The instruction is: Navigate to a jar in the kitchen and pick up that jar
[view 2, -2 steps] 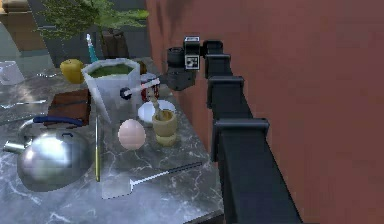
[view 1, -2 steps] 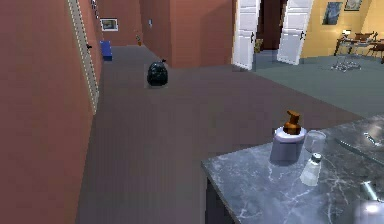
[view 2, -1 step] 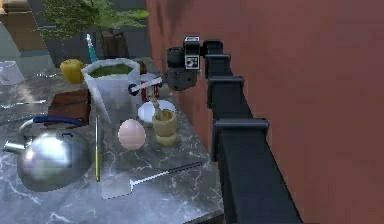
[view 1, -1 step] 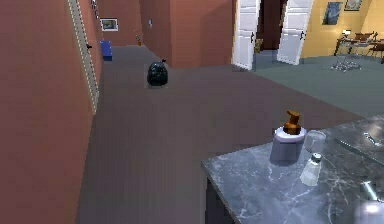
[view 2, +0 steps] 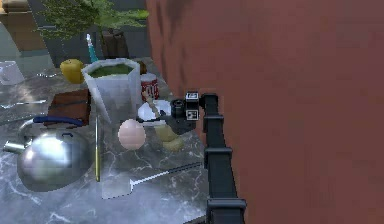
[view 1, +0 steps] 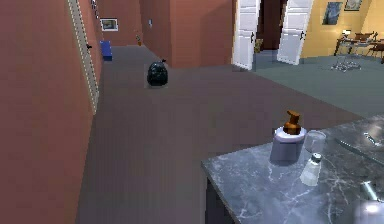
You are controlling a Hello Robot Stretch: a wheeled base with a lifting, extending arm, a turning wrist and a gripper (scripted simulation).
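Counter of grey veined marble (view 2: 60, 205) lies nearest. On it are a flat metal spatula (view 2: 140, 181) and a shiny steel kettle with blue handle (view 2: 48, 155), and a little farther a pale pink egg (view 2: 131, 134). The dark square arm (view 2: 222, 160) rises along the counter's right edge. Its gripper (view 2: 158, 112) points to the arm side view's left, among small things standing on the counter, so I cannot tell whether it holds anything or how its fingers are set.

Just beyond the gripper, slightly to the left, stands a small red cylinder with pale lid (view 2: 150, 84). I judge this to be the jar. It is upright, and I cannot tell whether the fingers touch it. The coming move probably needs a short reach outward. Left of it stands a tall clear container with green filling (view 2: 110, 85), near enough to be knocked.
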